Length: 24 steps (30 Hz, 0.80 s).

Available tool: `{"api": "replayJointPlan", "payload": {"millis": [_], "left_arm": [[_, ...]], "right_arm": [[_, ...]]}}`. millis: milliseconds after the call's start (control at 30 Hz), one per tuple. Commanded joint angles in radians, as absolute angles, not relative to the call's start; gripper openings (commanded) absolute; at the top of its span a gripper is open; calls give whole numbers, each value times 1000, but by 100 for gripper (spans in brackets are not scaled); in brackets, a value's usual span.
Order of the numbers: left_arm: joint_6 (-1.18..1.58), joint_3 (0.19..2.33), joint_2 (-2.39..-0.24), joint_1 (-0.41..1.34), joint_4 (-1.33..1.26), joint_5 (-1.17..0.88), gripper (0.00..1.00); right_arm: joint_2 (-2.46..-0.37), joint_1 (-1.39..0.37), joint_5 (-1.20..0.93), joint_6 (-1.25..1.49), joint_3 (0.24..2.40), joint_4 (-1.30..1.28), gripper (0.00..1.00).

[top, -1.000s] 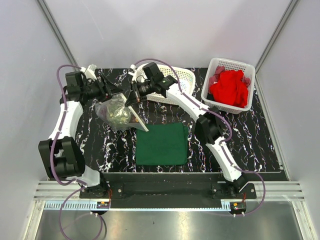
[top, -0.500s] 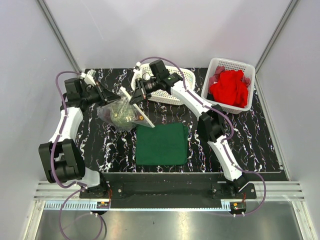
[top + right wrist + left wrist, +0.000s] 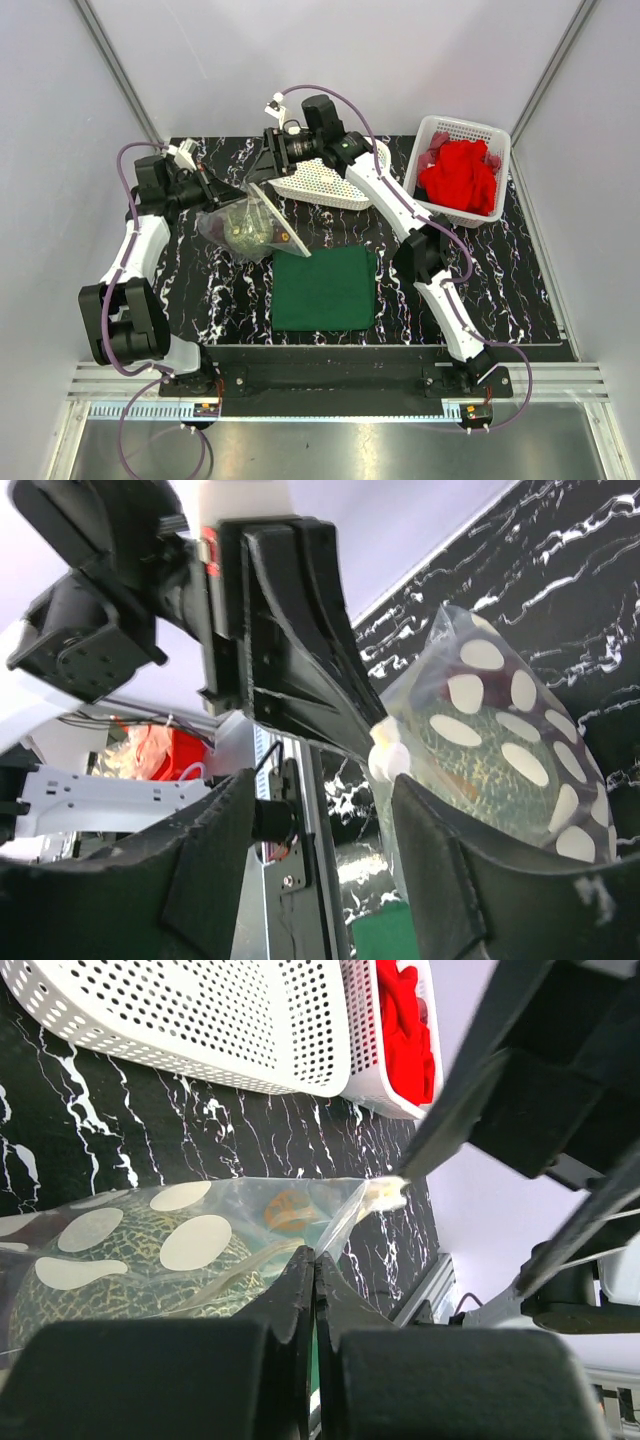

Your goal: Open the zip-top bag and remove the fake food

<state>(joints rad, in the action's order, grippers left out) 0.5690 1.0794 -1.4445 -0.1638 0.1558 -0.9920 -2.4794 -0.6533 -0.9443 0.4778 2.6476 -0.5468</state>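
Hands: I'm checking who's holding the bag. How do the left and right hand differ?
The left hand is shut, pinching the edge of the zip-top bag; the right hand is open, gripping nothing. The left hand alone holds the bag; the right hand only has one finger beside the white slider. Both are at the bag's top edge.

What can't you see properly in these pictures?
- Whether the zip-top bag is open yet: it is too small in the top view, and the left gripper pinching its edge blocks the left wrist view.
- How many pieces of fake food: white dots and crinkles cover them in both wrist views.
- What lies under the red cloth: the cloth hides it in the top view.
- Whether the open right gripper touches the bag: unclear in every view.
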Motion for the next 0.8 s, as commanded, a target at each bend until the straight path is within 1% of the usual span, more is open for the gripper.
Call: {"api": "replayJointPlan", "payload": {"millis": [0,100,233,300,400,533,633,700,767], "left_arm": [[591,1063,-1420,-160,100,-1022,0],[591,1062,-1419,-160,100,-1026,0],[586,1063,-1414,-160,107,-1031,0],[587,1063,-1413,-158,107,-1034,0],[580,1066,-1411,-160,118,-1035,0],[575,1069,-1411,-160,126,-1038,0],[572,1074,-1411,-160,135,-1037,0],[571,1077,-1413,-160,140,-1038,0],[575,1077,-1416,-160,141,-1039,0]], "right_arm": [[-2513,-650,-957,535,2680,-479,63],[-2522,-650,-959,537,2677,-476,61],[-2526,-650,-951,538,2675,-472,54],[-2526,-650,-945,534,2671,-472,54],[-2523,-647,-928,522,2662,-472,55],[-2517,-640,-919,512,2654,-474,59],[-2494,-629,-899,492,2611,-483,60],[-2487,-627,-893,477,2593,-483,65],[-2491,-626,-893,471,2603,-483,67]]}}
